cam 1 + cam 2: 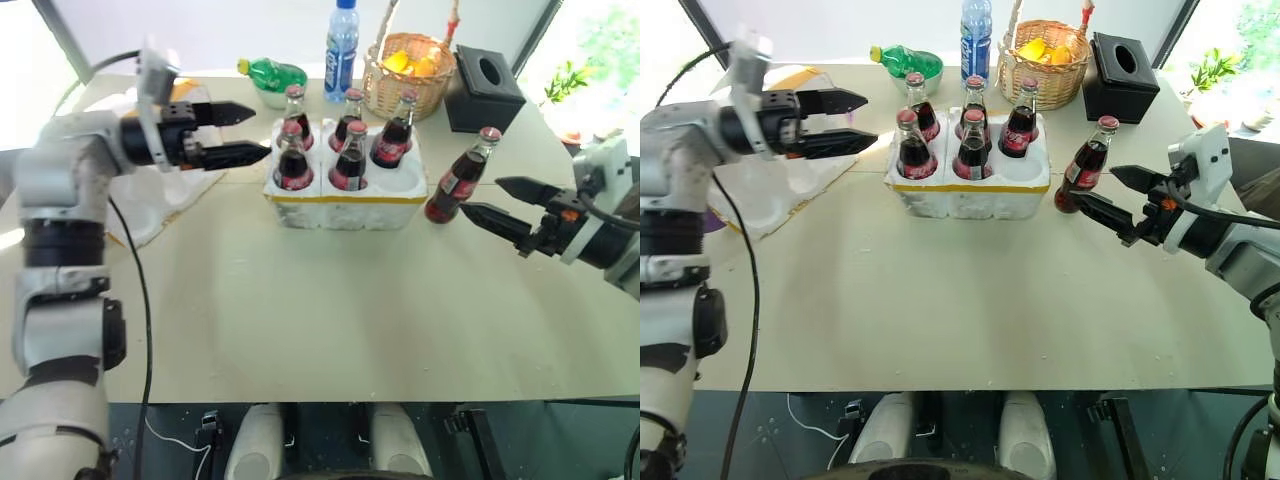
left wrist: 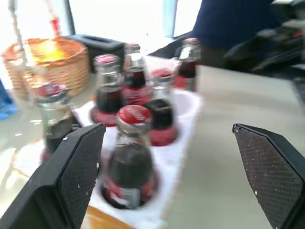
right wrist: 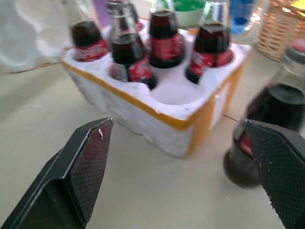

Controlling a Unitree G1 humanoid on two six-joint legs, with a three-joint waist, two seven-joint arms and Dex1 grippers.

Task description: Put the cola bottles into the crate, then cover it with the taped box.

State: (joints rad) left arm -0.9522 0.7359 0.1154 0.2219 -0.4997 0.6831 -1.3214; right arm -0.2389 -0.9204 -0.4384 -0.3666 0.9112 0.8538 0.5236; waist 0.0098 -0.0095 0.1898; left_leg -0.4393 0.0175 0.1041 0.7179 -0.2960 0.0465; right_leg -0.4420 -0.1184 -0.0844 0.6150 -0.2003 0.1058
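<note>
The white foam crate point(image 1: 345, 198) with a yellow tape band stands at the table's middle back. Five cola bottles point(image 1: 350, 160) stand in its wells, and the front right well point(image 1: 396, 181) is empty. A sixth cola bottle point(image 1: 458, 178) stands on the table just right of the crate. My right gripper point(image 1: 482, 196) is open, level with that bottle's upper half and a little to its right. My left gripper point(image 1: 262, 131) is open too, hanging just left of the crate with nothing between its fingers. The taped box point(image 1: 775, 190) lies at the left, partly hidden behind my left arm.
Behind the crate stand a wicker basket point(image 1: 408, 75), a black tissue box point(image 1: 483, 90), a blue-capped water bottle point(image 1: 340, 50) and a green bottle point(image 1: 272, 73) in a bowl. The front half of the table point(image 1: 330, 320) is bare.
</note>
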